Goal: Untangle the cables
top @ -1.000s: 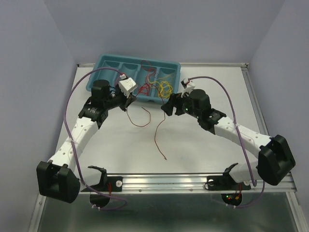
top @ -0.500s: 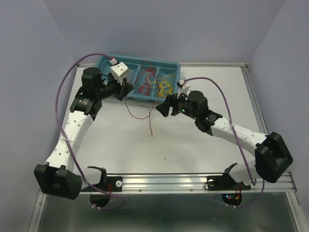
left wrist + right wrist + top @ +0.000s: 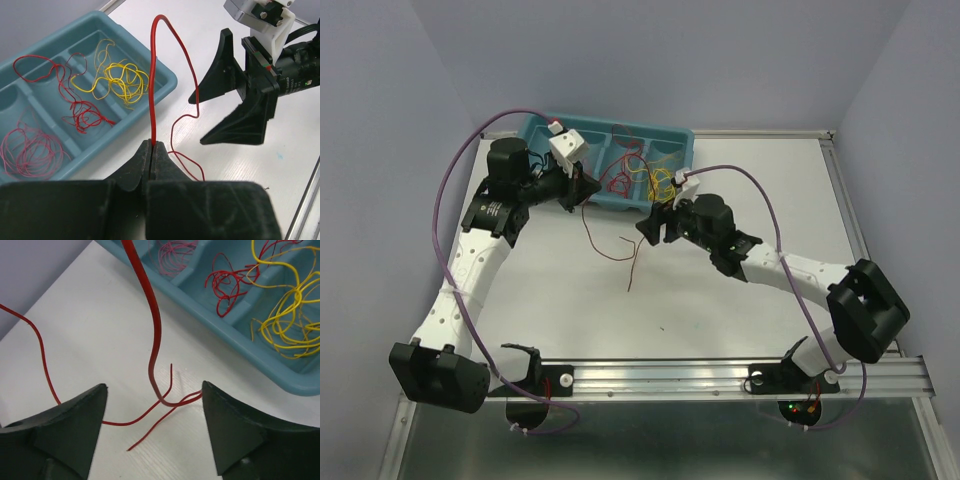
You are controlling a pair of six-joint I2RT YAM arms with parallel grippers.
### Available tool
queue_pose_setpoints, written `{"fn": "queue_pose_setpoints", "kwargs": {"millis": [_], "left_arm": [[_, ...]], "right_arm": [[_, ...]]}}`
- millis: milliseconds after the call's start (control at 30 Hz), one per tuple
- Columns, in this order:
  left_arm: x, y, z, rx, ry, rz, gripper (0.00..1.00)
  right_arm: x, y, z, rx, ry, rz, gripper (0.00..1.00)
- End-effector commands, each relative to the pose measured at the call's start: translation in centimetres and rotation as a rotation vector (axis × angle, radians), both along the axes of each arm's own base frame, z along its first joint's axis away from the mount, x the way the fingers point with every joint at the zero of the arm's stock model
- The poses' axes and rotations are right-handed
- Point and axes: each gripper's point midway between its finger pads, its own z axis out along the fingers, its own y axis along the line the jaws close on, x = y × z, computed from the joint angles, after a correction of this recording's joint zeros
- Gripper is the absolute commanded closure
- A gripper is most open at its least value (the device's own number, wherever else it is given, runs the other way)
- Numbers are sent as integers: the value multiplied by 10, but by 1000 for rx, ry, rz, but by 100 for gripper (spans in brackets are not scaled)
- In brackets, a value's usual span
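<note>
Red cable (image 3: 153, 75) is pinched between the fully closed fingers of the left gripper (image 3: 151, 148), arching above them; right gripper (image 3: 153, 386) is spread wide, gripping nothing, that cable hanging just ahead of its gap; other cables (image 3: 117, 80) lie in the teal tray (image 3: 240, 347) beyond both.

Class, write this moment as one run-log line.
left gripper: shut on red cable | right gripper: open, near that cable | tray: yellow cables inside

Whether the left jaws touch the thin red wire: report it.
Touching. Left wrist view: the left gripper has its jaws shut on the thin red wire.
</note>
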Motion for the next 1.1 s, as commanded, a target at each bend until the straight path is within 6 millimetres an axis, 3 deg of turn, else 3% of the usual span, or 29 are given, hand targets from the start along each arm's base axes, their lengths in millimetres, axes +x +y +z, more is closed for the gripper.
{"fn": "queue_pose_setpoints", "kwargs": {"millis": [0,33,67,167,467,633,667,967,1067], "left_arm": [[-17,-5,28,-35,-65,-57,100],[-17,-5,28,-35,-62,-59,100],[-17,-5,28,-34,-63,-60,100],[-21,-8,25,-45,-53,-82,100],[-27,-26,-14,-109,77,-206,100],[-31,-43,-26,-173,143,-264,100],[-33,-54,-22,-214,113,-285,100],[-52,-70,-13,-340,95,-321,100],[-54,-75,-14,-348,94,-322,100]], "right_arm": [[14,4,14,25,-85,-30,39],[13,7,15,28,-88,-19,51],[9,10,16,35,-87,0,74],[-5,18,27,74,-100,59,100],[-55,29,70,203,-196,245,96],[-61,40,67,197,-197,277,94],[-67,54,60,172,-206,296,93],[-74,74,54,145,-217,304,93],[-72,74,55,145,-225,279,85]]}}
